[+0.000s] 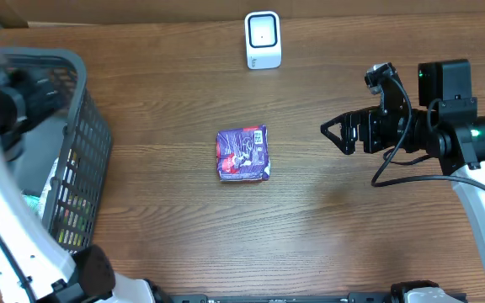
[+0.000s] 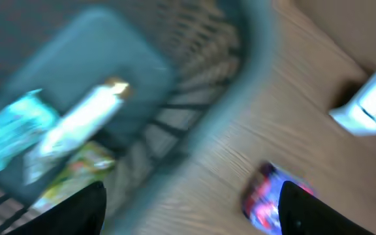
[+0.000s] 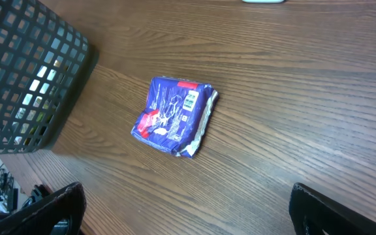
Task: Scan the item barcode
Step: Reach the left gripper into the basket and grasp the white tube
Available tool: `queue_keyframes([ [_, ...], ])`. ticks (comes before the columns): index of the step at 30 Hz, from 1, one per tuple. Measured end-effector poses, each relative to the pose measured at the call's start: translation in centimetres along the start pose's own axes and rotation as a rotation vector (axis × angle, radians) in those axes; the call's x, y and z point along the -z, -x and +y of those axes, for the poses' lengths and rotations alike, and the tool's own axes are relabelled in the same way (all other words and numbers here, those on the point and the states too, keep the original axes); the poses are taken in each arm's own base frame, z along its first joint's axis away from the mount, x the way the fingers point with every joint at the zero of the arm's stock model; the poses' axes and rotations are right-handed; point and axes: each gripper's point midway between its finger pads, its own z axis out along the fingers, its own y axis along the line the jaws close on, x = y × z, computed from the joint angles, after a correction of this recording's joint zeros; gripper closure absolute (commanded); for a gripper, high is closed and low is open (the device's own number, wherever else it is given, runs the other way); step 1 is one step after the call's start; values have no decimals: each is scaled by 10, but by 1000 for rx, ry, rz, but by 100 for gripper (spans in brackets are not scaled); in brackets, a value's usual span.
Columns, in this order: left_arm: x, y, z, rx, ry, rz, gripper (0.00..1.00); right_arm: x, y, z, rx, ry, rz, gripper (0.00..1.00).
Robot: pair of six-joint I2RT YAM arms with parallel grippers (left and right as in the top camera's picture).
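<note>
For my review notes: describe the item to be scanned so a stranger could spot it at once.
On the wooden table, a dark mesh basket stands left and a white scanner at the far edge. Between them, mid-table, lies the packet: flat, crinkled, purple with a red patch, lying alone.

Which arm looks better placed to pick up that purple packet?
Probably the right. The right tool is open and faces the purple packet across bare table; the left tool hangs over the basket, farther off.

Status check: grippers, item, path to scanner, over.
Left gripper open, empty, above dark mesh basket. Right gripper open, empty. Purple foil snack packet lying on wooden table, ungrasped. Nothing between it and white scanner.
</note>
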Motion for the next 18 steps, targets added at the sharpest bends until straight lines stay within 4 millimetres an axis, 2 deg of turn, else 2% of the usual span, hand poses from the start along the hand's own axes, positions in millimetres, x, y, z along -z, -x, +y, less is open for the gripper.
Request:
queue_keyframes([
  [3,-7,4,30,83,42,14,27,0,0,0,0,0,0,0],
  [7,-32,4,55,151,61,54,28,0,0,0,0,0,0,0],
  [12,-79,-4,80,205,83,115,25,0,0,0,0,0,0,0],
  [18,-136,-17,118,196,148,141,26,0,0,0,0,0,0,0],
])
